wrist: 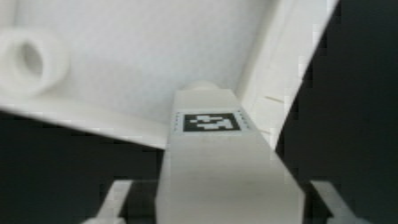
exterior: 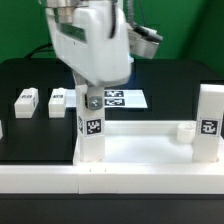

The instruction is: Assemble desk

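End effector (exterior: 90, 100) pinching upright white leg (exterior: 91, 132) at desk tray (exterior: 140, 152) left corner, frame ctr-left, 2nd leg (exterior: 209, 122) upright far right, 2 loose legs (exterior: 26, 98) upper left on black tabletop (exterior: 30, 135)

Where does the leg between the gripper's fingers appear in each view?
Exterior view: the leg stands upright in the middle of the picture, under the gripper, at the tabletop's corner on the exterior view's left.
Wrist view: the leg fills the middle of the picture, its marker facing the camera.
Shared landmark: the tabletop's raised rim, close beside the leg in both.
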Available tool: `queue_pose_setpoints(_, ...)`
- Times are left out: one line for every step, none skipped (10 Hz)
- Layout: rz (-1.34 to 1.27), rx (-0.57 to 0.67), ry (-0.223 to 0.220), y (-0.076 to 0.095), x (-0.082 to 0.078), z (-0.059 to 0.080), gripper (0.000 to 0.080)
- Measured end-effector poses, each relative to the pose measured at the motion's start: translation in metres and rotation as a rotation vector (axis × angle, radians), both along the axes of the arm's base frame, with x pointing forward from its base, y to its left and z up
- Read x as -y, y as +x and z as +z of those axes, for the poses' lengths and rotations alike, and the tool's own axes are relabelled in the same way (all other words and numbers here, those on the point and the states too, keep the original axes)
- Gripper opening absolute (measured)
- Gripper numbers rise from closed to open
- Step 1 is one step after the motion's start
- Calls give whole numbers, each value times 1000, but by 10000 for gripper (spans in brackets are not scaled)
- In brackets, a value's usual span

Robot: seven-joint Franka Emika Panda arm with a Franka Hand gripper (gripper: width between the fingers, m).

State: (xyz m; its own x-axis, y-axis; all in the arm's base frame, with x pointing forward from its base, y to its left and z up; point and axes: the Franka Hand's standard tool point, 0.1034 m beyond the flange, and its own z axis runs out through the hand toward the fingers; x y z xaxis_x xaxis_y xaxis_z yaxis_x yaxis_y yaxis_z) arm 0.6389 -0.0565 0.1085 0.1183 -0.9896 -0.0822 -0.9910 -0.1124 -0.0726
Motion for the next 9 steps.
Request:
queue_pose_setpoints(-36, -3, 4, 0, 0, 0, 290)
queue_pose_setpoints(-76, -6, 8, 0, -1, 0, 290)
queue_pose_setpoints(-147, -12, 16, 0, -2, 0, 290)
queue_pose_setpoints(-252, -12, 28, 0, -3, 0, 290)
queue_pose_setpoints(-361, -9, 35, -1, -2, 0, 290)
queue_pose_setpoints(-401, -15, 39, 0, -3, 1, 290)
queue_pose_setpoints(-439, -16, 38, 0, -3, 1, 290)
queue_pose_setpoints(-441, -16, 36, 0, -3, 1, 291)
queue_pose_setpoints(-448, -17, 35, 0, -3, 1, 291)
